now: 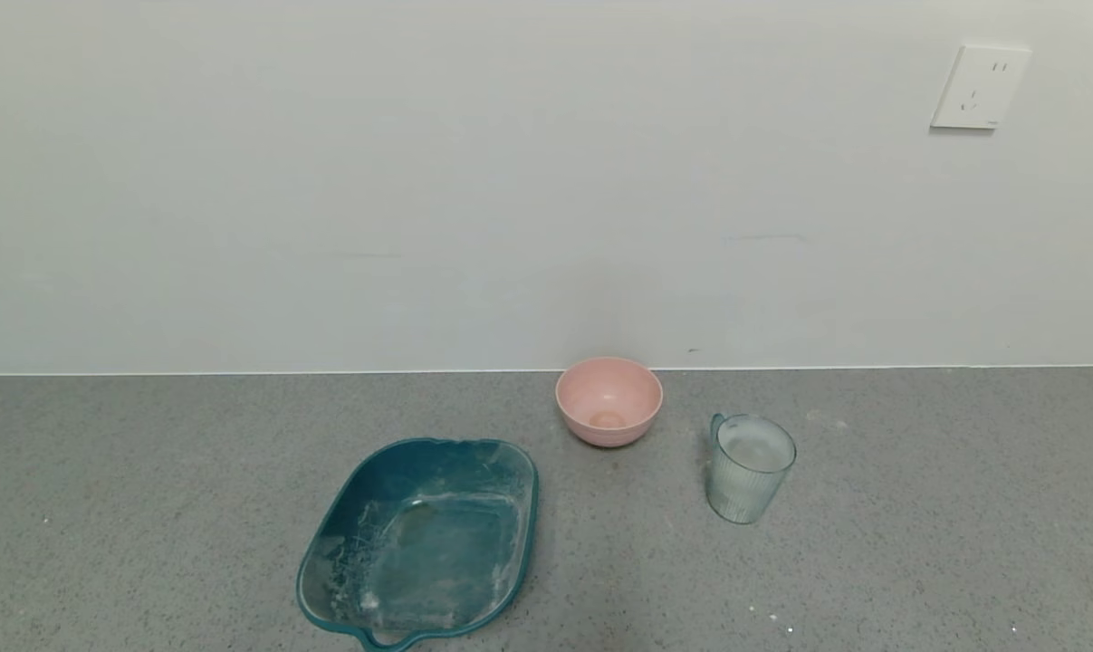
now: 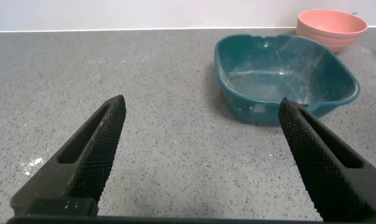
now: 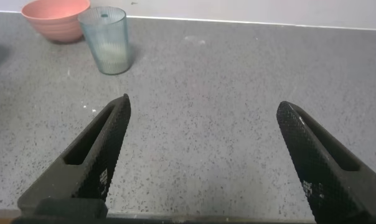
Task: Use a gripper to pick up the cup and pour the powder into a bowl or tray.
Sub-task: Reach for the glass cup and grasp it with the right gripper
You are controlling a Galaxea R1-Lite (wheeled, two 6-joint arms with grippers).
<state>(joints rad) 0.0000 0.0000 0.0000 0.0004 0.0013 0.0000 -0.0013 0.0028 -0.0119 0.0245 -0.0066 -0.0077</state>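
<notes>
Out of the head view, both arms. Left gripper (image 2: 200, 146) spread wide over grey counter (image 1: 917, 507), near teal tray (image 1: 424, 534). Right gripper (image 3: 203, 149) likewise wide open, holding nothing. Cup (image 1: 747, 467) upright on counter, just beside pink bowl (image 1: 608, 399), apart. Powder (image 1: 752, 453) inside cup barely discernible. No legible writing.

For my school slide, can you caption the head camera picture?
A ribbed cup, pink bowl and powder-smeared teal tray wait on a grey counter.

Kitchen-like: grey speckled countertop (image 1: 917, 507), white wall (image 1: 419, 181), socket (image 1: 980, 88).
</notes>
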